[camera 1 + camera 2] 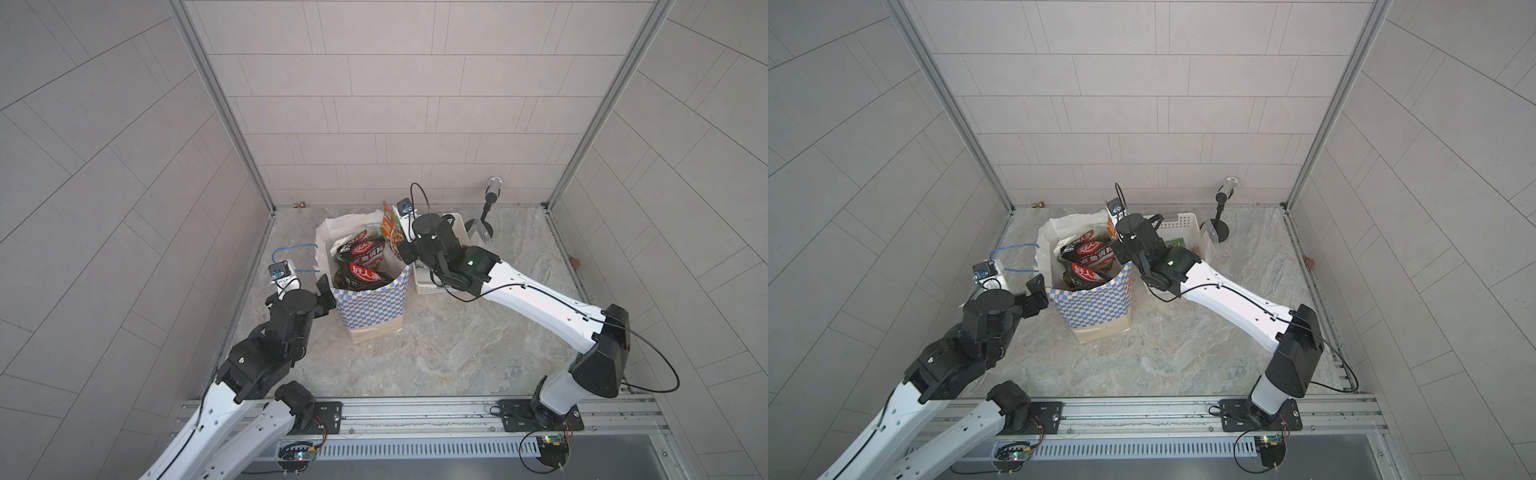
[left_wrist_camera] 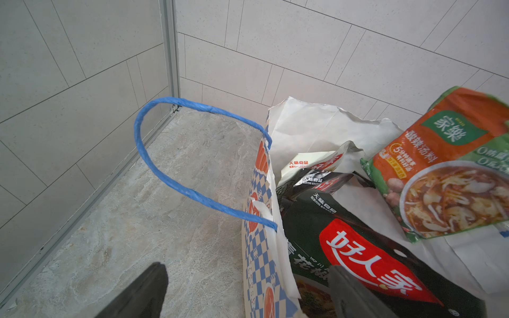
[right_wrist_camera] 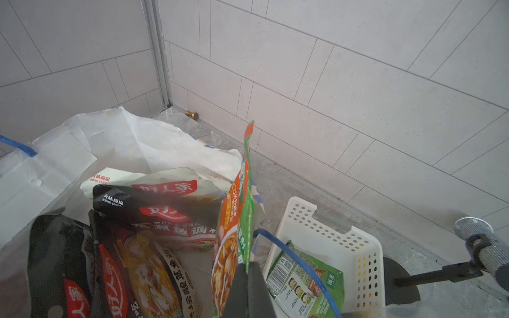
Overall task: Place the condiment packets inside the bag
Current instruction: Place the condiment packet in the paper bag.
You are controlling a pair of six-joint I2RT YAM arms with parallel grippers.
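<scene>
The blue-and-white checked bag (image 1: pixel 370 307) stands upright and open on the stone floor. Several condiment packets stand inside it, black ones with red labels (image 1: pixel 368 272) (image 2: pixel 358 247) and a cream one (image 3: pixel 165 187). My right gripper (image 3: pixel 248 278) is shut on the lower edge of an orange-and-green soup packet (image 3: pixel 234 220) (image 1: pixel 390 232), held upright over the bag's right rim. My left gripper (image 2: pixel 246 266) is open beside the bag's front left corner. Another green packet (image 3: pixel 305 278) lies in the basket.
A white perforated basket (image 3: pixel 330 234) (image 1: pixel 428 286) sits right of the bag. One blue cord handle (image 2: pixel 154 165) sticks out left; the other blue handle (image 3: pixel 289 256) droops over the basket. A black stand (image 1: pixel 486 220) is to the right of the basket. A brass fitting (image 3: pixel 191 113) sits at the back wall.
</scene>
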